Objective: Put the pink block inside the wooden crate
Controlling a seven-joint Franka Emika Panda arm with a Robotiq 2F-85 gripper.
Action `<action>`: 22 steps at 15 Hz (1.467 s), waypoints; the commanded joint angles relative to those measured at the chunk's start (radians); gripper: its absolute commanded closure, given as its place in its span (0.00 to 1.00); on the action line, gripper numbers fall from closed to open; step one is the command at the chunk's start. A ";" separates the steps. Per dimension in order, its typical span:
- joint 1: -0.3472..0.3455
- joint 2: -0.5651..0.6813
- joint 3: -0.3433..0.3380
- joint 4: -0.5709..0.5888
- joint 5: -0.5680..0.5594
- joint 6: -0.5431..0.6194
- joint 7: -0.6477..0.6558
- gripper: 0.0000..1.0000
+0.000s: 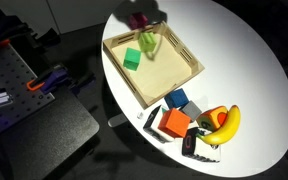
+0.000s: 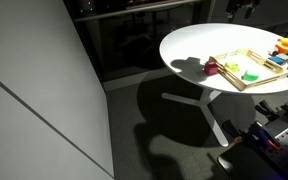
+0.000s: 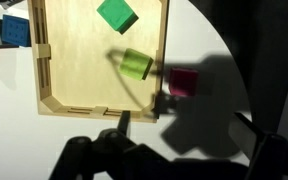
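Observation:
The pink block [image 3: 182,82] sits on the white table just outside the wooden crate's rim [image 3: 162,60], in the gripper's shadow. It also shows in both exterior views [image 1: 137,20] [image 2: 212,69]. The wooden crate [image 1: 189,72] [image 2: 227,60] is a shallow light-wood tray holding a dark green cube [image 3: 116,14] and a lime green cube [image 3: 136,65]. My gripper [image 3: 174,160] hangs above the table with its dark fingers spread wide at the bottom of the wrist view. It is open and empty, and the pink block lies ahead of it, between the lines of the fingers.
An orange block [image 1: 174,122], a blue block [image 1: 177,98] and a banana [image 1: 224,122] lie on the table beside the crate's far side from the pink block. The round table's edge [image 1: 114,85] runs close to the crate. A breadboard bench with an orange clamp [image 1: 39,85] stands off the table.

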 commanded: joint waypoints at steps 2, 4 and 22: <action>-0.005 0.071 0.011 0.112 0.016 -0.118 -0.067 0.00; 0.000 0.050 0.010 0.059 0.000 -0.069 -0.032 0.00; 0.022 0.238 0.035 0.103 -0.018 0.015 -0.029 0.00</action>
